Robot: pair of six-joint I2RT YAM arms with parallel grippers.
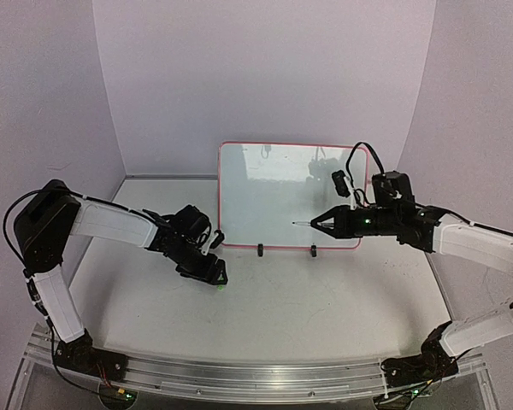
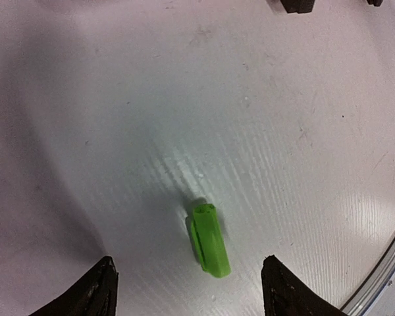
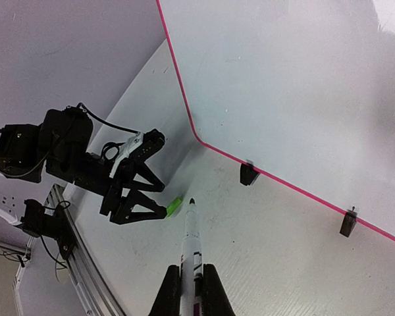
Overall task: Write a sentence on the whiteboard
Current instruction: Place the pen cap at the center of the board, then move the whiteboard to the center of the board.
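The whiteboard (image 1: 274,192) stands upright at the back of the table on two black clip feet; its surface (image 3: 303,92) is blank where it shows. My right gripper (image 1: 327,220) is shut on a white marker (image 3: 193,247). The marker's uncapped dark tip (image 1: 296,224) points left, in front of the board's lower right part; whether it touches is unclear. My left gripper (image 2: 191,293) is open, low over the table in front of the board's left corner. A green marker cap (image 2: 209,239) lies on the table between its fingers (image 2: 100,289), apart from both.
The board's clip feet (image 1: 259,250) stand just right of the left gripper. White enclosure walls close in the back and sides. A metal rail (image 1: 256,376) runs along the near edge, where both arm bases sit.
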